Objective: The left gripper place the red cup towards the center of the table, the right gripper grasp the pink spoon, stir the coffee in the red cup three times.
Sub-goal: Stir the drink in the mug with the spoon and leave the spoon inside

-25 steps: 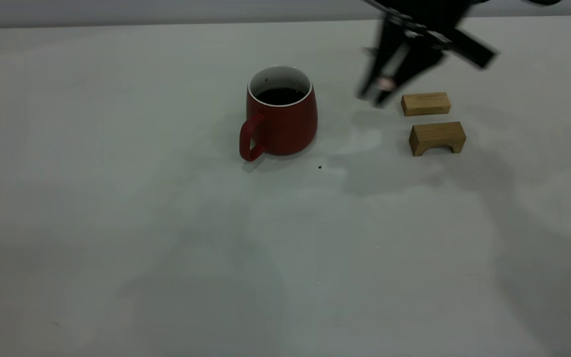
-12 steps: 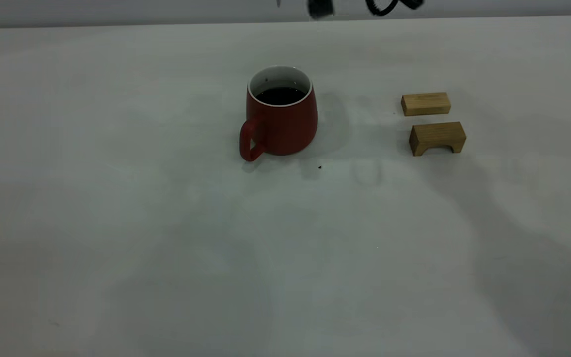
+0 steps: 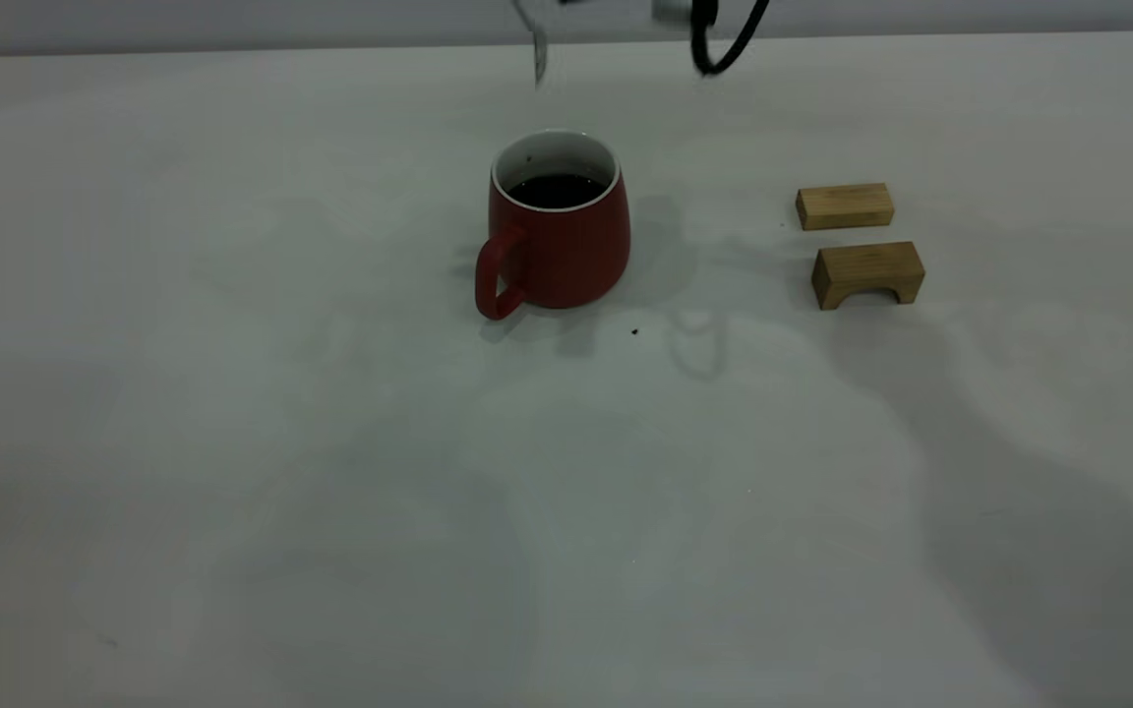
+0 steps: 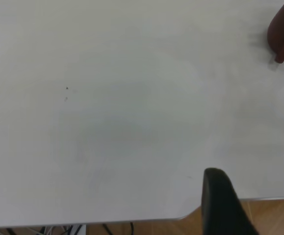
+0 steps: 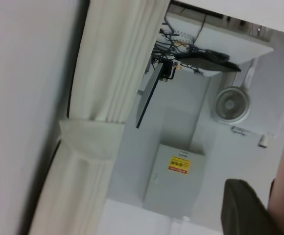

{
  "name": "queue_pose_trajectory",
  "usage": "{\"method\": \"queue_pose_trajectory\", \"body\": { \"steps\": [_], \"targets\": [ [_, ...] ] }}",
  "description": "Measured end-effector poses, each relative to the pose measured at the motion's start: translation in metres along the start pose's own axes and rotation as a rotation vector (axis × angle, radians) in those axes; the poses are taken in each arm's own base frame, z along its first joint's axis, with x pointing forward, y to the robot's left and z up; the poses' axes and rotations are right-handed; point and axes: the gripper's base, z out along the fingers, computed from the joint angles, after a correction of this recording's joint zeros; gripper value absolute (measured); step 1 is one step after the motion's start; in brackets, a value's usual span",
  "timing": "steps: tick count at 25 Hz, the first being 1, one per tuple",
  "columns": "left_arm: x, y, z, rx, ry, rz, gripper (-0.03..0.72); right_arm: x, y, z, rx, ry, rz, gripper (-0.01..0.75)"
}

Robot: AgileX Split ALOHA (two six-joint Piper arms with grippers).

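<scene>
1. Exterior view: red cup [image 3: 559,241], dark matte mug w/ white inside and thick loop handle, stands upright near the middle of the off-white flat table [image 3: 330,492]. Handle points toward the camera and a bit to my left-arm side.
2. Coffee [image 3: 557,190], near-black liquid, sits well below the rim. Surface looks flat.
3. Pink spoon [image 3: 539,54], slim, grey metal stem and bowl: only its lower metal end shows. It hangs in the air above the cup, clear of the rim and a touch to the left-arm side of the cup's centre. Long axis approx. vertical, bowl end down. Can't tell if it's right over the mouth or farther back.
4. My right gripper [image 5: 267,208] is up past the top edge of that view; only a grey part and black cable loop [image 3: 719,44] show. In the right wrist view a pale pink handle lies against one dark finger [image 5: 245,210], so I judge I'm clamped on the spoon.
5. Key relation: the cup mouth lies below the spoon tip, so I need mostly a straight drop, w/ a small sideways trim.
6. My left gripper [image 4: 257,205] is parked at the table's edge, well apart from the cup, fingers spread, holding nothing. The right gripper is much nearer the cup.
7. Two tan wooden blocks [image 3: 857,246] sit off to the right-arm side, out of the way.
</scene>
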Motion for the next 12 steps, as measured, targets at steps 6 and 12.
{"method": "queue_pose_trajectory", "body": {
  "steps": [6,12],
  "targets": [
    [0.0,0.0,0.0,0.0,0.0,0.0,0.407,-0.061,-0.022,0.014,0.035,-0.074,0.121,0.123],
    [0.0,0.0,0.0,0.0,0.0,0.0,0.407,-0.089,-0.031,0.009,0.024,-0.141,0.189,0.123]
  ]
}}
